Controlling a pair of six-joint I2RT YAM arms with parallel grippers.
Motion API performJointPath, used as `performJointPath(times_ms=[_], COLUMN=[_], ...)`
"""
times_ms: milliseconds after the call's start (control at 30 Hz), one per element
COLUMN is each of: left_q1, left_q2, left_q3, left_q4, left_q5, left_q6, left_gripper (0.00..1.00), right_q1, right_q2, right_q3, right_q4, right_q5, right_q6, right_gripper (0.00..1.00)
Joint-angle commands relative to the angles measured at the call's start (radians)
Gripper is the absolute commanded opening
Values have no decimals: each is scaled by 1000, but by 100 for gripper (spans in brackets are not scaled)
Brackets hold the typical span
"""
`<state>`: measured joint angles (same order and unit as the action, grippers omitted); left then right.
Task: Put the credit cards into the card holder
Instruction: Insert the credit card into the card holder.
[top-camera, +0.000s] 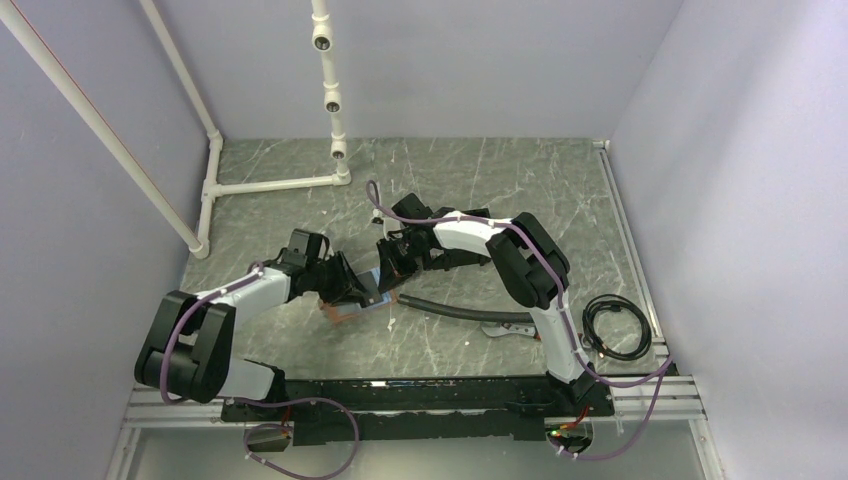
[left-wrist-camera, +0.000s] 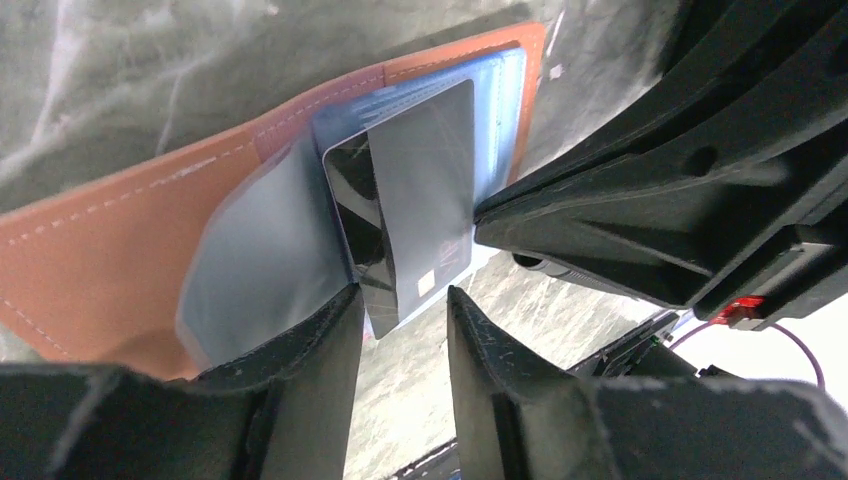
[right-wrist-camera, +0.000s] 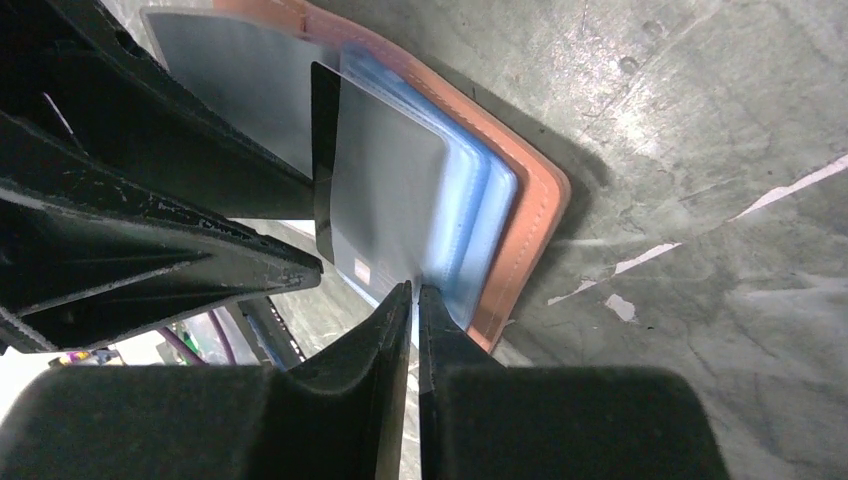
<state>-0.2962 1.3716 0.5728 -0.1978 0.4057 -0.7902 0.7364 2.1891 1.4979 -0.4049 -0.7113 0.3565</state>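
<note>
**Two arms meet mid-table**

Both arms lean inward, the left fingers (top-camera: 352, 290) and right fingers (top-camera: 388, 270) almost tip to tip low over the grey marbled table (top-camera: 480, 190). A dark credit card (top-camera: 374, 297) shows between them, and a tan edge of the card holder (top-camera: 338, 316) peeks out below. A black hose (top-camera: 460, 310) lies near the right arm, and a coiled cable (top-camera: 617, 327) sits further right.

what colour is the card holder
The card holder is tan-orange leather with pale stitching; clearest in left wrist view.

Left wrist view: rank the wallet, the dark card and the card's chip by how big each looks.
1. wallet, though the frame cuts off part of it
2. dark card
3. chip, only a tiny patch
</note>
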Motion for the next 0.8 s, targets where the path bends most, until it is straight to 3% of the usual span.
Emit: performJointPath(times_ms=[0, 200, 400, 600, 667, 767], left_q1=[-10, -17, -15, -13, -13, -14], left_q2=[21, 24, -90, -86, -64, -13], left_q3=[42, 43, 97, 141, 140, 130], left_q4=[126, 123, -163, -208, -149, -75], left_q5=[52, 129, -23, -51, -14, 11], left_q6=[17, 15, 74, 90, 85, 64], left_gripper=[42, 48, 53, 54, 49, 27], right_q1=[9, -16, -46, -49, -49, -50], right_q2=[7, -45, -103, -103, -102, -106], right_q3=[1, -15, -44, -33, -36, -48], right_q4=[-13, 3, 1, -4, 8, 34], right_q5=[38, 21, 35, 36, 26, 19], right_q6=[-8, 21, 33, 32, 42, 61], right_gripper=[11, 20, 30, 37, 41, 42])
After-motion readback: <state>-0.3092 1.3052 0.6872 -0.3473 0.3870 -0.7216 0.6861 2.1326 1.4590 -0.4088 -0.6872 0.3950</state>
